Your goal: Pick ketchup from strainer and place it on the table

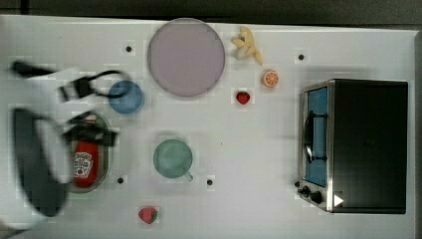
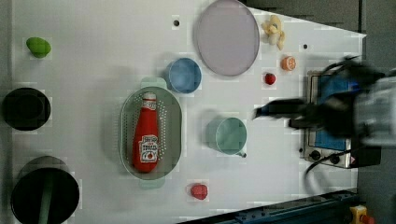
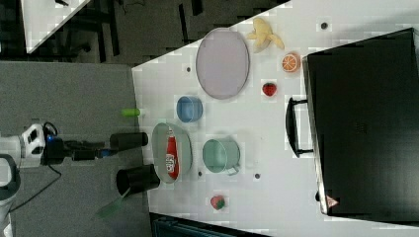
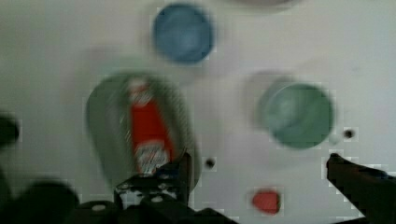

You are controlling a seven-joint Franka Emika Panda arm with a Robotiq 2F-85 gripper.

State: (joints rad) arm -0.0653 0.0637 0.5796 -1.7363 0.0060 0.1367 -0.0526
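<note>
The ketchup [image 1: 84,164] [image 2: 146,135] [image 3: 171,155] [image 4: 148,135], a red squeeze bottle with a white label, lies flat inside the pale green oval strainer [image 1: 107,154] [image 2: 128,126] [image 3: 159,143] [image 4: 100,116] on the white table [image 1: 249,149]. My gripper [image 4: 259,161] hangs above the scene, open wide with nothing between its fingers [image 4: 184,163]. In the wrist view one finger overlaps the strainer's rim near the bottle's base. In the top view the blurred gripper [image 1: 92,132] sits over the strainer and hides the bottle's cap end. The left view shows the gripper [image 2: 261,111] well off the table.
A blue bowl [image 1: 126,97] stands just beyond the strainer and a green cup [image 1: 172,158] beside it. A purple plate [image 1: 185,57], two strawberries [image 1: 148,214] [image 1: 243,97], an orange slice [image 1: 270,78], a banana [image 1: 247,45] and a toaster oven [image 1: 358,144] share the table. Black containers [image 2: 25,108] [image 2: 44,193] stand nearby.
</note>
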